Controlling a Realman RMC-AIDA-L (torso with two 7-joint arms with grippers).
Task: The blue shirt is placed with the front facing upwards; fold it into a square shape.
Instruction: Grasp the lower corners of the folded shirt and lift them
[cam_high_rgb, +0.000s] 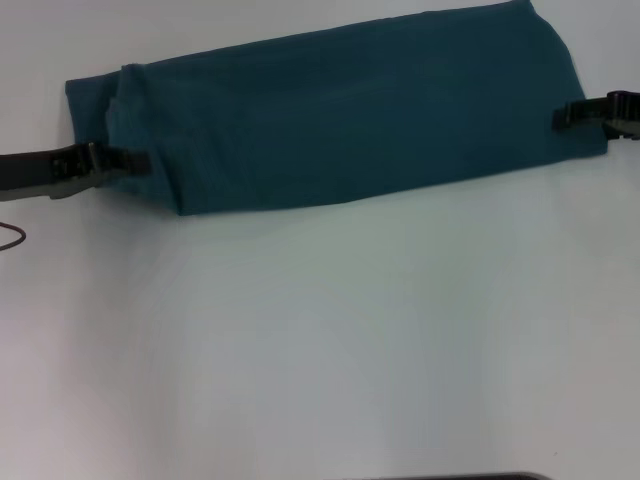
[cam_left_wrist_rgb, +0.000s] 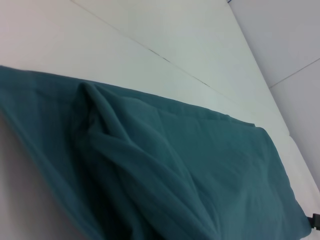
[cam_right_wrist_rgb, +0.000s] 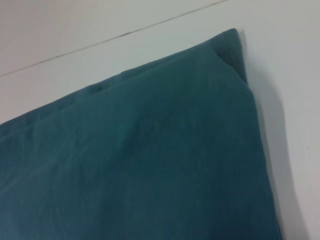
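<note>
Shirt: blue shirt (cam_high_rgb: 340, 110) lies folded into a long band on the far half of the white surface (cam_high_rgb: 330, 340), plain side up, no lettering showing.
Long axis: I read it running left to right, the right end tilted a little farther away than the left.
Left end: bunched and ridged, with a loose layer sticking out past the main band; the left wrist view shows the wrinkles clearly.
Right end: flat, with a neat corner in the right wrist view.
Left gripper (cam_high_rgb: 138, 160): at the near-left corner of the band, its tip touching the cloth edge; I cannot tell how the jaws stand.
Right gripper (cam_high_rgb: 568, 115): at the right end, tip over the edge of the cloth; jaws likewise unreadable.
Key relation: the shirt lies between the two arms, each at its own short end, so I judge the next fold must bring one end across toward the other.
Containers: none in view.
</note>
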